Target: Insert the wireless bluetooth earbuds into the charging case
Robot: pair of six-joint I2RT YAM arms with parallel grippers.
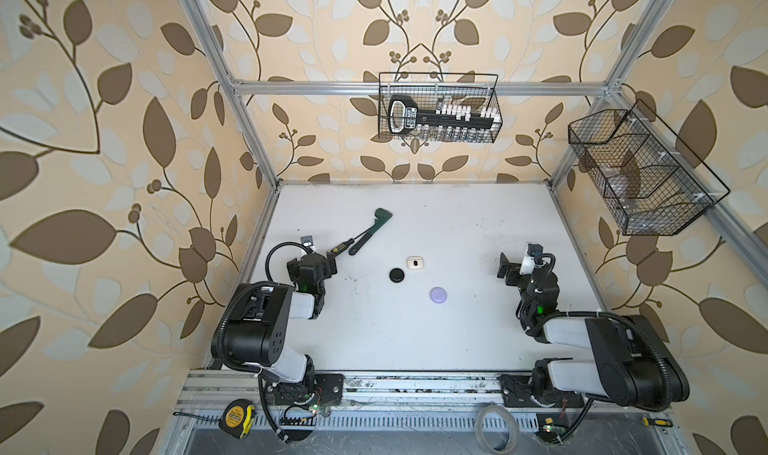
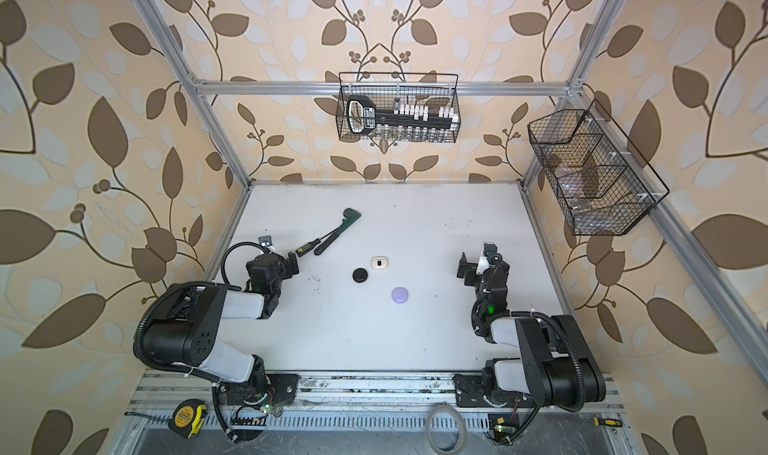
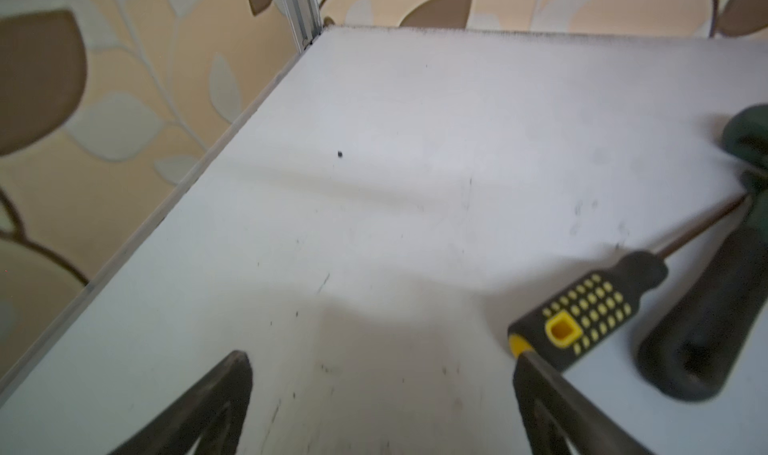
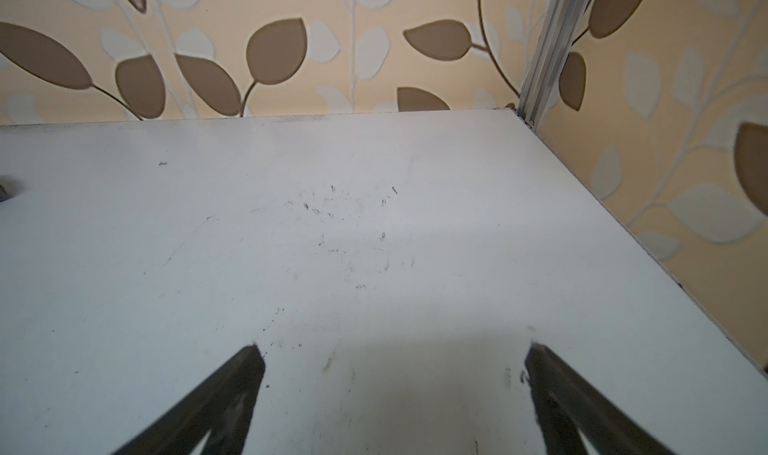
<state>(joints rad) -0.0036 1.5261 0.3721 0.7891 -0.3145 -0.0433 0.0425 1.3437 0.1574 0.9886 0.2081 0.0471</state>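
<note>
I see the left jaws spread and empty, well left of the black charging case [image 1: 397, 275] on the table [image 1: 415, 340]. A screwdriver [image 1: 343, 247] and a green wrench [image 1: 371, 231] lie left of that case, farther back. The cream-white case [image 1: 414, 262] sits just beside it, and the lavender case [image 1: 438, 295] lies near, to its right. Well right, the right jaws stand spread and empty. I cannot make out the earbuds.

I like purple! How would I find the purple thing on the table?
Start at the white table. Three small cases sit near its middle. The lavender case lies closest to the robot's side, round like the black case but pale purple.
</note>
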